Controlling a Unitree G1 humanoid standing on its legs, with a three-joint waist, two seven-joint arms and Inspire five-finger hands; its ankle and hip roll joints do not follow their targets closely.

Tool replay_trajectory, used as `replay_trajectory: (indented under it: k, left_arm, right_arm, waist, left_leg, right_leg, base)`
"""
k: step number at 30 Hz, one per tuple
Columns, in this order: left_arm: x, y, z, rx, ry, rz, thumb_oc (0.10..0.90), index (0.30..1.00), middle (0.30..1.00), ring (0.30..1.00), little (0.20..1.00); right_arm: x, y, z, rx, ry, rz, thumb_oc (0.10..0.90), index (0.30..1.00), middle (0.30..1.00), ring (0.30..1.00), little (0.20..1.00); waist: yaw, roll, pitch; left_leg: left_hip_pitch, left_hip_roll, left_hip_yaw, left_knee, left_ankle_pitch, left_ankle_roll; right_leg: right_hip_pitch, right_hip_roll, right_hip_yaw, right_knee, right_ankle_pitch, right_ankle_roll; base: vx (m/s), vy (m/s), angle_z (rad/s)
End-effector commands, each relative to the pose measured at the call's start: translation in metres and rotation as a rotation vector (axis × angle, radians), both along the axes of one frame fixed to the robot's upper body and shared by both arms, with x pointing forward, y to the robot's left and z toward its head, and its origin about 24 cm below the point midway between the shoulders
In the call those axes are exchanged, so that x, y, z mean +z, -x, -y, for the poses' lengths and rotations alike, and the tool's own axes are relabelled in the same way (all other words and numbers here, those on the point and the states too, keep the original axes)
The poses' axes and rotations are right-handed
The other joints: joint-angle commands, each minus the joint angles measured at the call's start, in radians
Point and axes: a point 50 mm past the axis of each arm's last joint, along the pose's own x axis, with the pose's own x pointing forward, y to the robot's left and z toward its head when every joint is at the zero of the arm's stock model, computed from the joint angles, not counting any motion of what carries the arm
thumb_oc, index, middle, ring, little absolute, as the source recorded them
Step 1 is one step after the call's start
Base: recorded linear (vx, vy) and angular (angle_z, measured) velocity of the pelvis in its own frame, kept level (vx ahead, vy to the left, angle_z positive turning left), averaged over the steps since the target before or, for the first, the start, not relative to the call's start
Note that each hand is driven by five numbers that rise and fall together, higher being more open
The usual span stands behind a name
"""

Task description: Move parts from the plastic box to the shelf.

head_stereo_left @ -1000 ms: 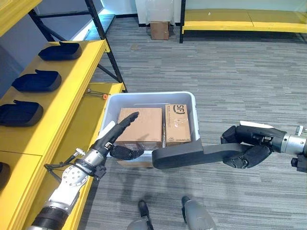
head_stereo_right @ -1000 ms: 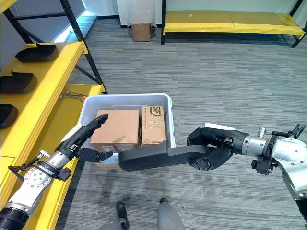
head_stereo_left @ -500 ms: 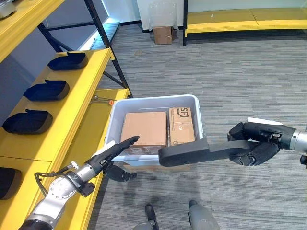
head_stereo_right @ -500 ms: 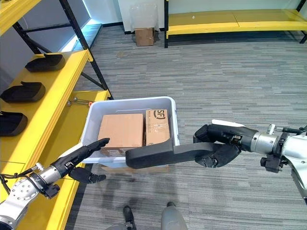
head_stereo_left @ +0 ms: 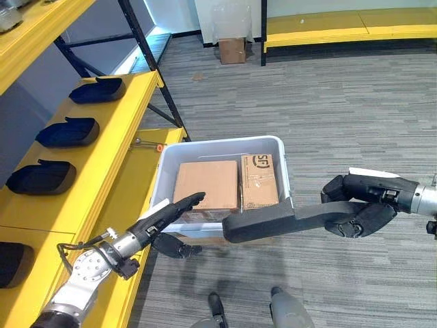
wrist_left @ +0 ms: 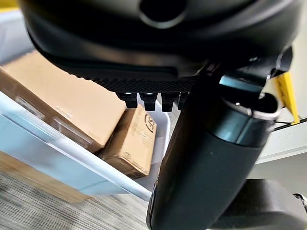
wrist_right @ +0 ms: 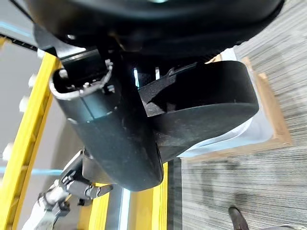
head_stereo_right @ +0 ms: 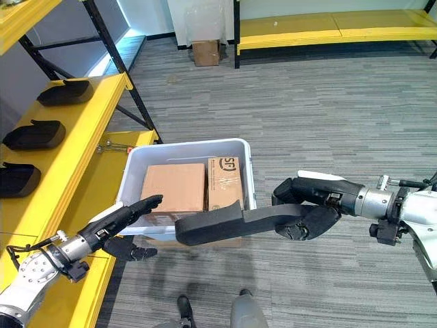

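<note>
Eyes first: my right hand [head_stereo_left: 358, 208] is curled round one end of a long black part [head_stereo_left: 273, 220], holding it level across the near rim of the plastic box [head_stereo_left: 162, 179], and since half a second ago my left hand [head_stereo_left: 166, 215], fingers straight, has slid over that rim toward the large cardboard box [head_stereo_left: 206, 188]. Left wrist view has my straight fingers [wrist_left: 148, 98] above both cardboard boxes, the small cardboard box [wrist_left: 134, 143] beside the larger. Right wrist view shows my thumb [wrist_right: 115, 139] wrapped on the part beside the yellow shelf [wrist_right: 29, 115].
</note>
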Motion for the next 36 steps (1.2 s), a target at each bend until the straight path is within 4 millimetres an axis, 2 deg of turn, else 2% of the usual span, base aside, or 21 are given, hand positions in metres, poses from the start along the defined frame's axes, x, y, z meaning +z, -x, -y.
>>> replay_trajectory:
  k: [1,7,17,27,32,36]
  left_arm:
    - [0.038,-0.019,0.016,-0.053,0.149,0.182,0.900,1.000,1.000,1.000,1.000]
    - [0.026,-0.025,0.029,-0.058,0.227,0.097,0.900,1.000,1.000,1.000,1.000]
    - [0.017,-0.026,0.049,-0.106,0.266,0.040,0.900,1.000,1.000,1.000,1.000]
    - [0.009,-0.017,0.052,-0.111,0.297,-0.001,0.900,1.000,1.000,1.000,1.000]
    - [0.016,-0.015,0.051,-0.133,0.258,0.025,0.900,1.000,1.000,1.000,1.000]
    - [0.030,-0.016,0.039,-0.104,0.231,0.077,0.900,1.000,1.000,1.000,1.000]
  right_arm:
    - [0.049,-0.008,-0.033,0.169,-0.122,0.253,0.400,0.300,0.300,0.300,0.300]
    - [0.043,-0.011,-0.052,0.204,-0.158,0.274,0.400,0.300,0.300,0.300,0.300]
    - [0.052,-0.013,-0.067,0.243,-0.218,0.357,0.400,0.300,0.300,0.300,0.300]
    - [0.058,-0.011,-0.064,0.199,-0.230,0.427,0.400,0.300,0.300,0.300,0.300]
    - [0.054,-0.011,-0.058,0.169,-0.224,0.416,0.400,0.300,0.300,0.300,0.300]
    - [0.049,-0.011,-0.052,0.149,-0.207,0.396,0.400,0.300,0.300,0.300,0.300]
  waist:
    - [0.020,-0.061,-0.055]
    - [0.018,-0.075,-0.056]
    - [0.011,-0.069,-0.052]
    - [0.010,-0.051,-0.052]
    - [0.015,-0.049,-0.052]
    - [0.022,-0.044,-0.051]
  left_leg:
    - [0.039,0.070,-0.071,0.052,-0.145,-0.031]
    - [0.043,0.080,-0.074,0.055,-0.146,-0.031]
    - [0.052,0.085,-0.071,0.055,-0.147,-0.033]
    - [0.062,0.079,-0.069,0.050,-0.151,-0.032]
    - [0.062,0.077,-0.071,0.051,-0.151,-0.032]
    - [0.057,0.075,-0.073,0.052,-0.148,-0.032]
  right_leg:
    - [0.127,-0.034,-0.082,-0.162,0.034,-0.012]
    - [0.129,-0.030,-0.075,-0.161,0.034,-0.012]
    - [0.133,-0.029,-0.069,-0.163,0.034,-0.011]
    - [0.143,-0.034,-0.069,-0.170,0.033,-0.008]
    - [0.145,-0.036,-0.072,-0.173,0.034,-0.008]
    - [0.145,-0.040,-0.078,-0.176,0.035,-0.008]
  base:
    - [0.00,0.000,0.00]
    - [0.01,-0.036,0.01]
    - [0.00,0.000,0.00]
    - [0.00,0.012,-0.01]
    - [0.00,0.000,0.00]
    - [0.00,0.000,0.00]
